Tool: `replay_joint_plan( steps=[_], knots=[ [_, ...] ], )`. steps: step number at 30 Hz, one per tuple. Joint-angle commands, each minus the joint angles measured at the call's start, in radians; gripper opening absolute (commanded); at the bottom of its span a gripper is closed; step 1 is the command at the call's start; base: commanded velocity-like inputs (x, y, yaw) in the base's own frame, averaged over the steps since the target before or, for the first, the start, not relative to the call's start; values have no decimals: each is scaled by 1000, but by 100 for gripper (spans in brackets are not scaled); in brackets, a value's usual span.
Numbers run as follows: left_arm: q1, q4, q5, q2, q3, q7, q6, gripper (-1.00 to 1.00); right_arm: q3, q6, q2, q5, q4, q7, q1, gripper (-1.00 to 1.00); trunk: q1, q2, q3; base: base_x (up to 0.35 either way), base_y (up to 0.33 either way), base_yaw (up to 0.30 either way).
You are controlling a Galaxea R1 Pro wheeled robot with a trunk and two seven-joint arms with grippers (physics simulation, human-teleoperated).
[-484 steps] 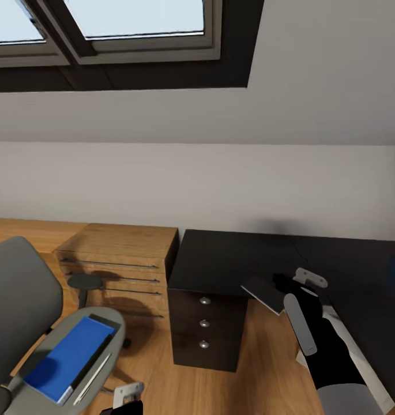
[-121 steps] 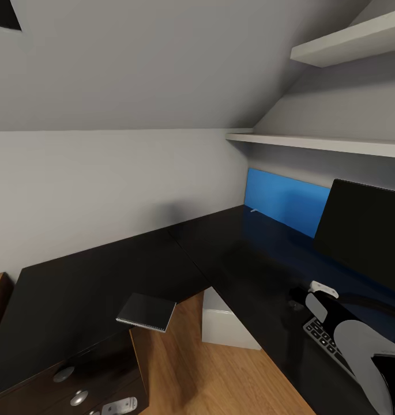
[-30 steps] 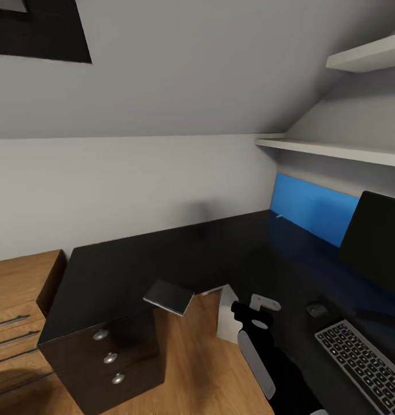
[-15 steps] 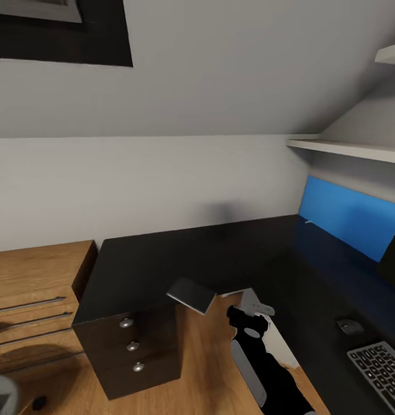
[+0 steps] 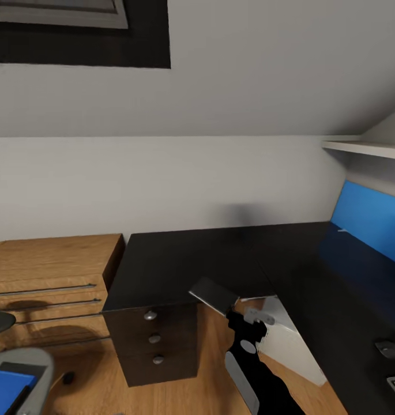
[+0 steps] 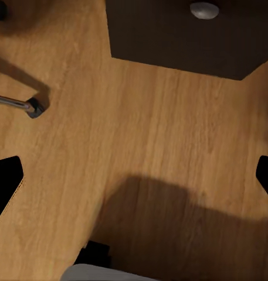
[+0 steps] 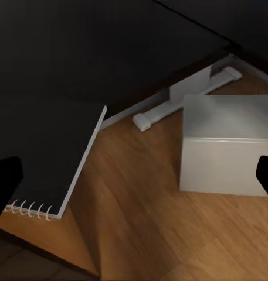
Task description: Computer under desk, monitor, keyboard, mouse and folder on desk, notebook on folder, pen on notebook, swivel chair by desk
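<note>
Across the middle of the head view, a black L-shaped counter [image 5: 180, 259] is running along the pale wall, its three-knob drawer unit [image 5: 154, 340] sitting beneath at centre. Left of it, a low wooden dresser [image 5: 53, 276] is standing on the wood floor [image 5: 203, 369].

- Notebook [image 5: 214, 295]: dark, spiral-bound, lying at the counter's front edge at frame centre and overhanging the floor.
- Computer [image 5: 286, 340]: pale box, resting on the floor under the counter, lower right of centre.
- Mouse [image 5: 389, 348]: lying on the counter at the right edge.
- Blue panel [image 5: 367, 222]: leaning at the right wall below a white shelf [image 5: 364, 148].
- Swivel chair [image 5: 24, 369] carrying the blue folder [image 5: 4, 389]: showing at lower left.
- Right tool [image 5: 252, 316]: hovering just below the notebook, fingers spread and empty in its wrist view.
- Left tool [image 6: 134, 175]: hanging released over bare floor.
</note>
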Motion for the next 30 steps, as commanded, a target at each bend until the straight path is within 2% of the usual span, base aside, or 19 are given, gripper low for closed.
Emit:
replay_joint_plan(
  steps=[1, 3, 6, 8, 9, 10, 11, 13, 14, 15, 16, 18, 22, 24, 27, 30],
  knots=[
    [-1, -1, 4, 1, -5, 8, -16, 100, 3, -9, 0, -9, 4, -4, -1, 100, -4, 6, 2, 0, 0, 279],
    [-1, 0, 4, 0, -5, 8, -31, 100, 7, -17, 0, -9, 18, -1, 0, 100, -11, 20, 8, 0, 0, 269],
    [-1, 1, 6, -3, -6, 10, -41, 100, 39, -63, -4, -5, 87, 2, 10, 100, -23, 41, 18, 0, 0, 142],
    [-1, 2, 7, -2, -6, 12, -43, 100, 70, -139, -6, 3, 157, 2, 18, 100, -31, 55, 24, 0, 0, 53],
    [-1, 12, 8, -3, -5, 13, -41, 100, 111, -233, -7, 10, 265, 3, 33, 100, -34, 62, 27, 0, 0, 14],
    [-1, 15, 8, -4, -5, 13, -41, 100, 120, -249, -6, 11, 293, 3, 36, 100, -38, 69, 30, 0, 0, 11],
    [-1, 27, 8, -9, -5, 13, -39, 100, 150, -299, -5, 11, 391, 9, 41, 100, -42, 76, 33, 0, 0, 6],
    [-1, 37, 8, -15, -5, 13, -39, 100, 169, -341, -4, 12, 466, 23, 43, 100, -50, 90, 40, 0, 0, 4],
    [-1, 47, 8, -22, -5, 13, -38, 100, 182, -393, -3, 11, 540, 48, 45, 100, -54, 97, 43, 0, 0, 2],
    [-1, 52, 8, -25, -5, 13, -38, 100, 187, -422, -3, 11, 574, 64, 45, 100, -57, 104, 46, 0, 0, 2],
    [-1, 64, 8, -33, -5, 12, -38, 100, 199, -526, -1, 10, 692, 146, 46, 100, -61, 111, 49, 0, 0, 0],
    [-1, 68, 8, -38, -5, 12, -38, 100, 202, -573, -1, 8, 761, 206, 46, 100, -69, 125, 55, 0, 0, 0],
    [-1, 73, 8, -44, -5, 13, -39, 100, 201, -611, -6, 4, 849, 316, 47, 100, -69, 125, 55, 0, 0, 0],
    [-1, 114, 9, -45, -5, 14, -44, 100, 201, -619, -23, 3, 879, 381, 47, 100, -69, 125, 55, 0, 0, 0],
    [-1, 162, 9, -46, -6, 12, -47, 100, 201, -620, -30, 3, 886, 398, 47, 100, -69, 125, 55, 0, 0, 0],
    [-1, 259, 8, -46, -8, 10, -60, 100, 202, -620, -33, 2, 889, 414, 47, 100, -69, 125, 55, 0, 0, 0]
  ],
)
